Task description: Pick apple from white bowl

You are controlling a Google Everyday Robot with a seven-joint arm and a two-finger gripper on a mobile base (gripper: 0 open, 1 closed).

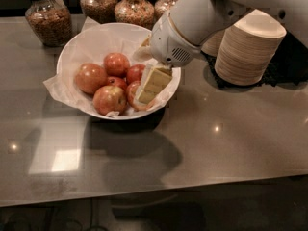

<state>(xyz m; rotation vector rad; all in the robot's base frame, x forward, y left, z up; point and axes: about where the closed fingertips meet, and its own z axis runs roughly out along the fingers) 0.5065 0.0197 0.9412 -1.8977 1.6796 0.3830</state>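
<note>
Because the apple [90, 78] is round, glossy and smooth-skinned, it will likely feel firm and fairly heavy yet slippery. It may roll or squirt out of a pinch that lands off its widest part, and a hard squeeze could bruise it. It lies at the left side of the white bowl [85, 109], in the upper left of the frame, on crinkled paper lining. A smaller red apple [117, 64] sits close behind it and a yellow-streaked apple [109, 99] just in front. The end effector [145, 95] hangs low over the right side of the bowl, its tip down against the apples there and apart from the target; it is partly open. The safest hold, I judge, is from above across the apple's middle, using its left flank where no neighbour crowds it. The loose paper may slide under any push. A stack of disposable bowls [248, 52] stands on the table [216, 143] at upper right.
</note>
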